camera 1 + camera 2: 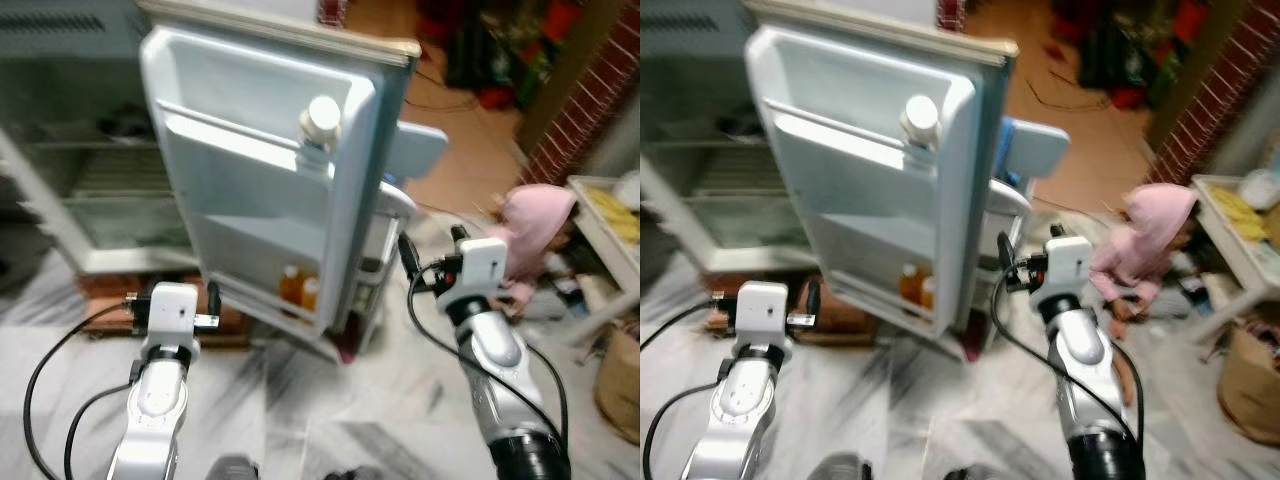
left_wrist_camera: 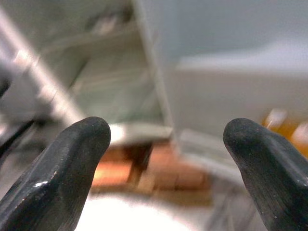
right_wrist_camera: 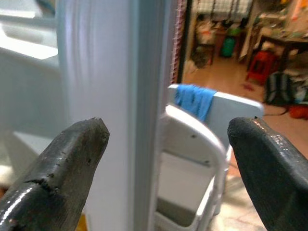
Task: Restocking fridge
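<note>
1. Fridge door [image 1: 260, 170] swung open at 12 o'clock; white-capped bottle [image 1: 318, 130] on upper shelf, orange bottles [image 1: 298, 288] below.
2. Right gripper [image 1: 430, 258] at 3 o'clock, fingers spread, empty, beside door edge.
3. Left gripper [image 1: 172, 298] at 8 o'clock, spread, empty.
4. Approach stage, apparently; next, fetching stock.

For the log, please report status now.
Both grippers, left gripper and right gripper, open, empty. Fridge door open, bottles inside. Person near right.
</note>
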You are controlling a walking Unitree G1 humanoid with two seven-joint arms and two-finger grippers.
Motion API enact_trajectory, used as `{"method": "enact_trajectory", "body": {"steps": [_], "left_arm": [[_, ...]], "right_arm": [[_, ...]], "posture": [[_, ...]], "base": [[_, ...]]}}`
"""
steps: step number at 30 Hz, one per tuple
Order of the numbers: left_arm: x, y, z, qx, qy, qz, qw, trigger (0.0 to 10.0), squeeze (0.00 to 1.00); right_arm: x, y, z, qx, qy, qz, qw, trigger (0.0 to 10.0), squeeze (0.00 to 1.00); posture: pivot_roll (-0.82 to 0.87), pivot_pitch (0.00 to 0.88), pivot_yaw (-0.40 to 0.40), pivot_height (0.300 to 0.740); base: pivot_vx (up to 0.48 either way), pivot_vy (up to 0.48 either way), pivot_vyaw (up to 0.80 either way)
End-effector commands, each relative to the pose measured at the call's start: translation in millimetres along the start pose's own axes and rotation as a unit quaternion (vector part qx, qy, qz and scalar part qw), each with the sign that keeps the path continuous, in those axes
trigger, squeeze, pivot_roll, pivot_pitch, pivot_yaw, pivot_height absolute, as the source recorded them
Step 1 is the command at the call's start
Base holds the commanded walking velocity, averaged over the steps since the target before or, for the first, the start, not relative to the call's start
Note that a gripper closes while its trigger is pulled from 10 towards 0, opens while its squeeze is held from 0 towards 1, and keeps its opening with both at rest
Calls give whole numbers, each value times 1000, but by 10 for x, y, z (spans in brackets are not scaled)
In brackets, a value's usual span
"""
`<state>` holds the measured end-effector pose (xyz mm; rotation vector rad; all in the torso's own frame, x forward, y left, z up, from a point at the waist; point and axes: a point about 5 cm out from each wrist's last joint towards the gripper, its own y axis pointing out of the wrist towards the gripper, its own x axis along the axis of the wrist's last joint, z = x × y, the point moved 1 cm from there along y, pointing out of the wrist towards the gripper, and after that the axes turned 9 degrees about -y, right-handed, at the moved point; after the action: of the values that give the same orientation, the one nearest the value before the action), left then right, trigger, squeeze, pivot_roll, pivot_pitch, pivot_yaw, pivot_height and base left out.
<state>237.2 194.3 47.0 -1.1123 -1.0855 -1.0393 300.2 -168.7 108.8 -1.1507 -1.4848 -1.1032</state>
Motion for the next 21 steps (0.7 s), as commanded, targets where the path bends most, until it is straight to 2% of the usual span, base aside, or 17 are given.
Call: {"method": "enact_trajectory", "body": {"steps": [1,8,10,12,18,21], "left_arm": [[-46,-28,130,19,1,14,1000,10000,0],[-36,-21,140,22,1,17,1000,10000,0],[-18,-21,109,20,1,17,1000,10000,0],[-9,-22,100,19,0,17,1000,10000,0],[-8,-14,91,16,0,18,1000,10000,0],[4,1,78,13,-2,19,1000,10000,0]], "right_arm": [[10,70,25,5,1,-1,1000,10000,0],[30,204,59,-7,4,5,1000,10000,0],[57,292,100,-9,12,7,1000,10000,0],[99,343,133,-6,-2,-1,1000,10000,0],[168,459,216,-13,18,-9,1000,10000,0],[191,522,265,-21,20,-9,1000,10000,0]], "posture": [[125,80,-49,740],[136,83,-52,740],[138,86,-52,740],[139,88,-51,740],[143,90,-50,740],[144,91,-48,740]], "base": [[0,0,763],[0,0,109],[0,0,0],[0,0,0],[0,0,600],[0,0,0]]}}
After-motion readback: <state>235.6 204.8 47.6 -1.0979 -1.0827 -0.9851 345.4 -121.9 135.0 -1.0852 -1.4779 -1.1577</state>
